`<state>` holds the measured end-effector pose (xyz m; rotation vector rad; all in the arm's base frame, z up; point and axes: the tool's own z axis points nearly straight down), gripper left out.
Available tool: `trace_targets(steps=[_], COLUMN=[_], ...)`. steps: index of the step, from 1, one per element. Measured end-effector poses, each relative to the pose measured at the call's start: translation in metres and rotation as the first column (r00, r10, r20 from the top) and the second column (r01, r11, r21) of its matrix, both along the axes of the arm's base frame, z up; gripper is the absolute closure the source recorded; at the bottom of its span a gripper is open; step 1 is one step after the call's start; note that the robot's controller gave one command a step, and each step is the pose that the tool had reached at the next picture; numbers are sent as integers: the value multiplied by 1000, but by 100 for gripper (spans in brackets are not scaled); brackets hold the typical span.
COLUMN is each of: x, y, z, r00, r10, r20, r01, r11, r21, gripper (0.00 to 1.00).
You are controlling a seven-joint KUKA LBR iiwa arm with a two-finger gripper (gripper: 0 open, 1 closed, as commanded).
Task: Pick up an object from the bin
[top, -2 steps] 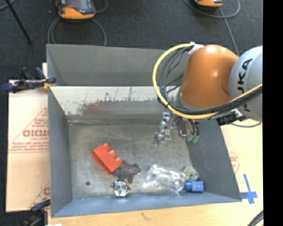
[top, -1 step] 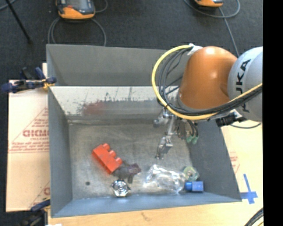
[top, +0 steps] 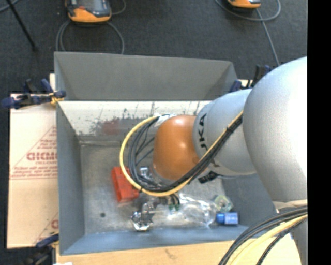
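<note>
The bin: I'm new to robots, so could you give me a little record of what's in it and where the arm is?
bin: grey metal
arm: reaches in from the view's right, with its orange wrist cover over the bin's middle
gripper: low, near the front wall
nearest things: red-orange block toward the view's left; clear plastic bottle lying toward the right, with a blue cap
held: cannot tell

This looks like a robotics lab or test cell. A big white industrial arm (top: pixel 269 119) with an orange wrist cover (top: pixel 173 147) and looped black and yellow cables (top: pixel 124 148) reaches into a scuffed grey metal bin (top: pixel 67 171). Dark carpet (top: pixel 165 26) lies around the bin, and loose leads (top: pixel 270 39) trail across it from orange-and-grey devices (top: pixel 89 10) at the far edge.
</note>
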<state>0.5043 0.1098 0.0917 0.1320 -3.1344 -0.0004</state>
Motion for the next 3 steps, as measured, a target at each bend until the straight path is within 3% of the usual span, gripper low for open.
trace_targets(steps=[1,2,3], x=[18,18,43], y=[-35,-33,-48], z=[-7,-7,144], r00=[950,951,761], r10=[312,310,649], r20=[9,9,13], r01=[-312,-310,-649], r11=[950,951,761], r21=[-2,0,-6], gripper=[0,100,100])
